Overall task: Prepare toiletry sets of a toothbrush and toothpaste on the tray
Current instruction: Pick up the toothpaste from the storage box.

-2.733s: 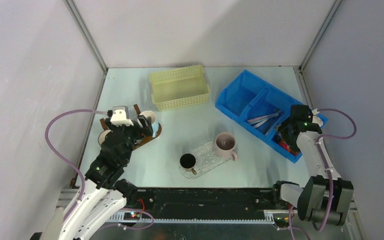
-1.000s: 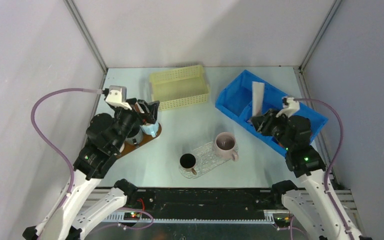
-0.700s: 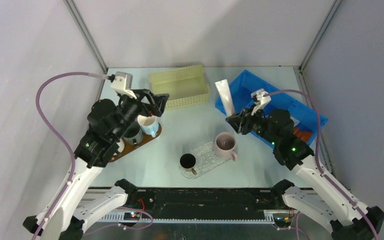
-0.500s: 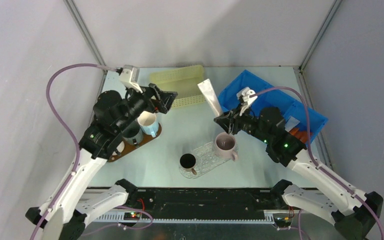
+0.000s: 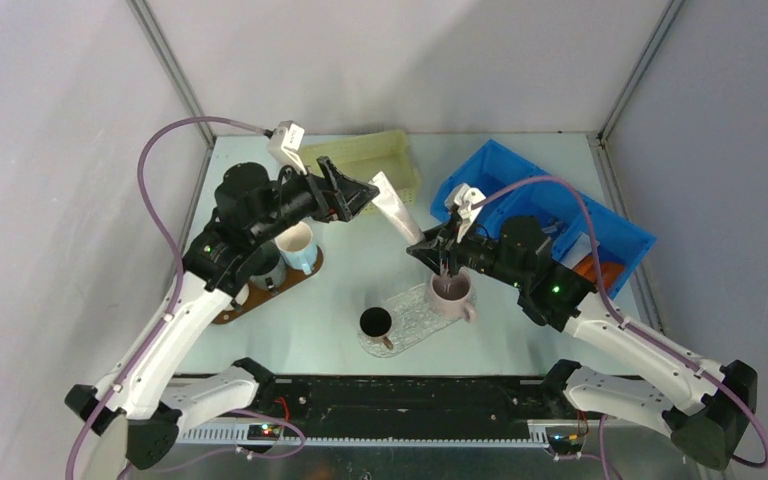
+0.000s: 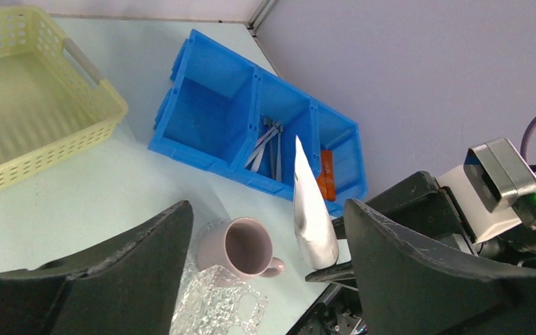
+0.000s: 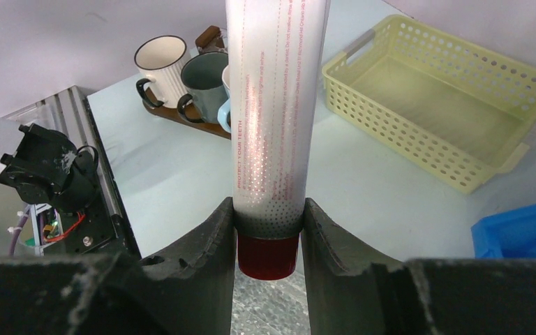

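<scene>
Over the pale worktop [image 5: 360, 265], my right tool [image 7: 268, 213] clamps the white tube [image 7: 273, 105] near its red cap [image 7: 268, 257], aloft beside the pink mug [image 5: 450, 290] on the tray [image 5: 405, 325]. My left tool [image 5: 368, 190] hangs released.

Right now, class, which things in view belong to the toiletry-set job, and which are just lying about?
Job: white tube held in the right claw; toothbrushes and orange tubes in the blue bin; clear tray.
Lying about: yellow basket; mugs on the wooden board.
</scene>
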Controlling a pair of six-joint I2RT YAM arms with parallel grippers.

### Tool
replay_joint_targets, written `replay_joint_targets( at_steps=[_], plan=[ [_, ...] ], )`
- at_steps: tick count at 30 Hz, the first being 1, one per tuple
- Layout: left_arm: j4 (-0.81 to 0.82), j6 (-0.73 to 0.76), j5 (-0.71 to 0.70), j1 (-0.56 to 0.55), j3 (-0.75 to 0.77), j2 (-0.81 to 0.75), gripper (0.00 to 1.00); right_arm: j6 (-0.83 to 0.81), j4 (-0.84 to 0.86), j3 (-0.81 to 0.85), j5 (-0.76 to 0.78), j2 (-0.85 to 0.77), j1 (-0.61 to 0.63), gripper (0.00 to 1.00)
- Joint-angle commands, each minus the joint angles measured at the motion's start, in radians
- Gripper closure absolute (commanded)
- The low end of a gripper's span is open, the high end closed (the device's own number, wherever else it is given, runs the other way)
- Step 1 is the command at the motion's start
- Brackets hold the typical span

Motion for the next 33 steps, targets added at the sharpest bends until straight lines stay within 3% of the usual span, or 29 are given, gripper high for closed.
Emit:
replay_joint_targets(
  at_steps=[1,10,14,15,17,19,23,26,28,33],
  plan=[
    [0.039,-0.053,0.053,-0.001,0.041,0.024,0.19,-0.046,0.068,0.066,-0.021,-0.008,0.014,1.0],
    [0.047,-0.089,0.108,-0.009,0.061,0.064,0.45,-0.092,0.046,0.068,-0.042,-0.011,0.027,1.0],
    [0.039,-0.094,0.126,-0.009,0.067,0.065,0.69,-0.093,0.04,0.068,-0.043,-0.009,0.028,1.0],
    [0.039,-0.094,0.122,-0.009,0.063,0.061,0.82,-0.092,0.037,0.068,-0.042,-0.008,0.028,1.0],
    [0.034,-0.087,0.106,-0.009,0.062,0.049,0.97,-0.112,0.032,0.068,-0.035,-0.006,0.029,1.0],
    [0.023,-0.07,0.088,-0.008,0.066,0.037,1.0,-0.119,0.03,0.067,-0.028,-0.008,0.029,1.0],
    [-0.022,-0.014,0.032,-0.006,0.085,0.015,1.0,-0.124,0.021,0.068,-0.008,-0.012,0.029,0.78],
    [-0.077,0.053,-0.054,-0.002,0.107,-0.005,1.0,-0.125,0.003,0.068,0.017,-0.022,0.028,0.44],
    [-0.119,0.097,-0.109,0.006,0.136,-0.017,1.0,-0.127,-0.011,0.068,0.04,-0.037,0.027,0.31],
    [-0.217,0.23,-0.338,0.028,0.189,-0.038,1.0,-0.128,-0.068,0.067,0.096,-0.063,0.027,0.14]
  ],
)
